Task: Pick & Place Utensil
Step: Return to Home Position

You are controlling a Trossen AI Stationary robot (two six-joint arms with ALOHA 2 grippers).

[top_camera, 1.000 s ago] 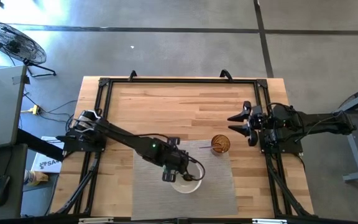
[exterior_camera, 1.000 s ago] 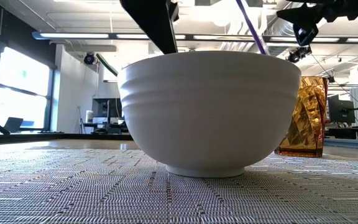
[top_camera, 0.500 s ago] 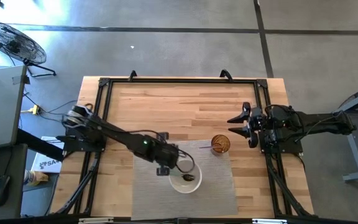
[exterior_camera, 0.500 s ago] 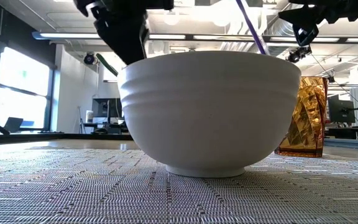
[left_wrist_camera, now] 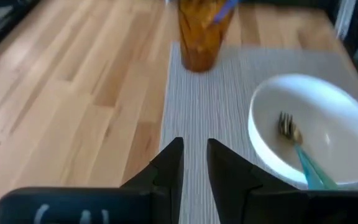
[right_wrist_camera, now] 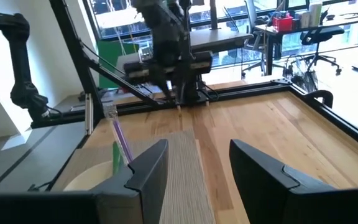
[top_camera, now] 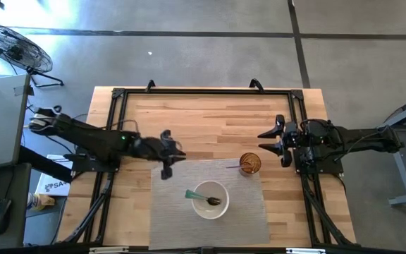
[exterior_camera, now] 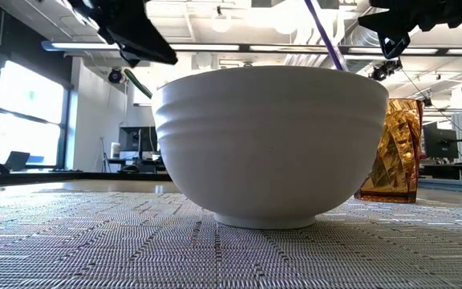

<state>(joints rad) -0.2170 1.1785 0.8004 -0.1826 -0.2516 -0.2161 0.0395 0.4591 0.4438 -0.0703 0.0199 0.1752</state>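
A white bowl [top_camera: 210,200] [exterior_camera: 271,144] stands on the grey placemat. A fork lies in it, its head [left_wrist_camera: 288,127] on the bowl's bottom and its teal handle [top_camera: 192,195] leaning over the rim on the table's left side. An amber glass [top_camera: 250,164] [left_wrist_camera: 201,34] on the mat's far right corner holds a purple-handled utensil [exterior_camera: 323,32]. My left gripper [top_camera: 169,161] [left_wrist_camera: 194,165] hovers left of the bowl with a narrow gap between its fingers, holding nothing. My right gripper [top_camera: 277,141] [right_wrist_camera: 197,168] waits open, right of the glass.
The woven grey placemat [top_camera: 168,212] covers the table's near middle. Bare wood [top_camera: 203,120] stretches toward the far edge. A black frame [top_camera: 118,95] runs around the tabletop. The left arm [right_wrist_camera: 166,56] shows far off in the right wrist view.
My left gripper has drawn back from above the bowl, rising and moving toward the table's left and far side, to the mat's far left corner. The fork stays in the bowl where it lay.
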